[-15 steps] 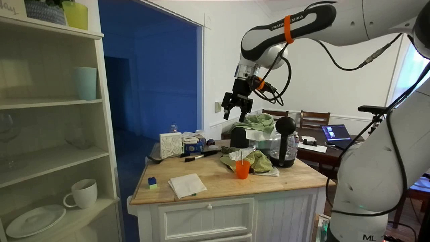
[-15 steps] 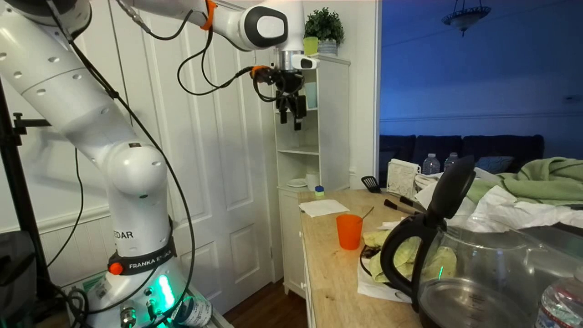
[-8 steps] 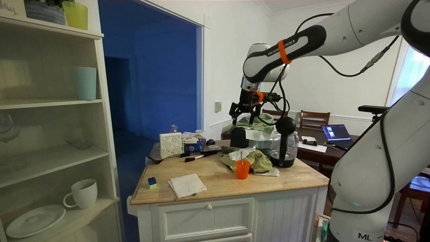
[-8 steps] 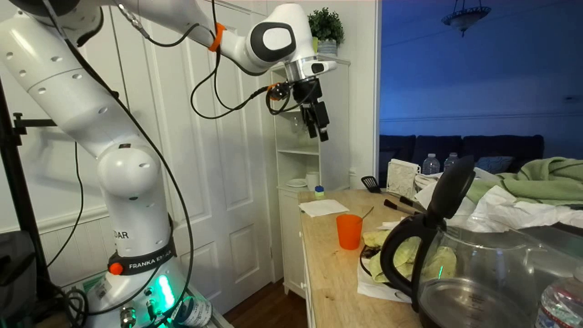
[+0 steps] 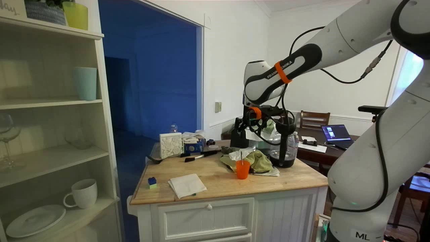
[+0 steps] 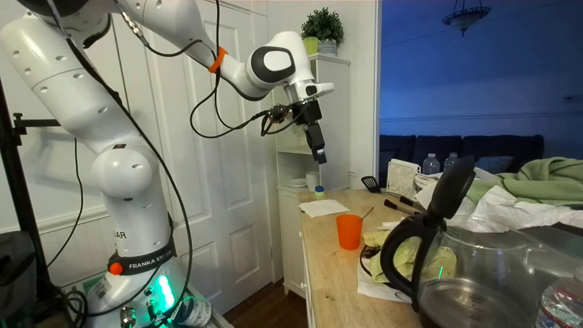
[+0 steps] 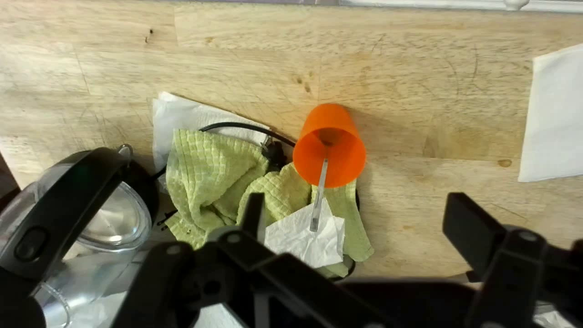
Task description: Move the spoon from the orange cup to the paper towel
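Observation:
The orange cup stands upright on the wooden counter; it also shows in an exterior view and in the wrist view. The spoon leans in the cup, its thin grey handle sticking out over the rim; the handle also shows in an exterior view. The paper towel lies flat near the counter's front edge, at the right edge of the wrist view. My gripper is open and empty, well above the counter, with the jaws wide apart. In an exterior view the gripper hangs tilted, higher than the cup.
A glass kettle with a black handle stands near the cup. A crumpled yellow-green cloth with white paper and a black cord lies beside the cup. A small blue and green block sits near the towel. Black-handled utensils lie behind.
The gripper has come down a good way and, in an exterior view, shifted right and tilted. It stays open. The cup, spoon and towel have not moved.

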Robot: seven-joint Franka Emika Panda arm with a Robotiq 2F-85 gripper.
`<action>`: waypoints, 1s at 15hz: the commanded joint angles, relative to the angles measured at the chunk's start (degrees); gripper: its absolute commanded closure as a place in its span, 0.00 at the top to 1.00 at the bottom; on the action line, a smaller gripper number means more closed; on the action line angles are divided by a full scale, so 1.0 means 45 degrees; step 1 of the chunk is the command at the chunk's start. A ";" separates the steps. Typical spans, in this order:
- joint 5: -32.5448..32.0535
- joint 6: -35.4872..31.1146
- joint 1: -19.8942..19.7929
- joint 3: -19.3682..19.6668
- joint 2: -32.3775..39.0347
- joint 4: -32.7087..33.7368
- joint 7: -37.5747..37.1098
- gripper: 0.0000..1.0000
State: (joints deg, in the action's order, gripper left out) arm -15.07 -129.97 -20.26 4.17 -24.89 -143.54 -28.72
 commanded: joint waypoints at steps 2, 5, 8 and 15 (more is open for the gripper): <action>-0.0104 -0.0982 -0.0126 0.0267 0.0265 -0.0696 0.0201 1.00; 0.0194 -0.1907 -0.0024 0.0799 0.0586 -0.1038 0.1101 1.00; 0.0345 -0.3939 -0.0060 0.1270 0.1068 -0.1370 0.1853 1.00; 0.0489 -0.4571 -0.0197 0.1270 0.1840 -0.1268 0.1824 1.00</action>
State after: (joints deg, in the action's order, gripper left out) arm -13.34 -150.61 -20.53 10.50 -16.64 -149.31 -20.94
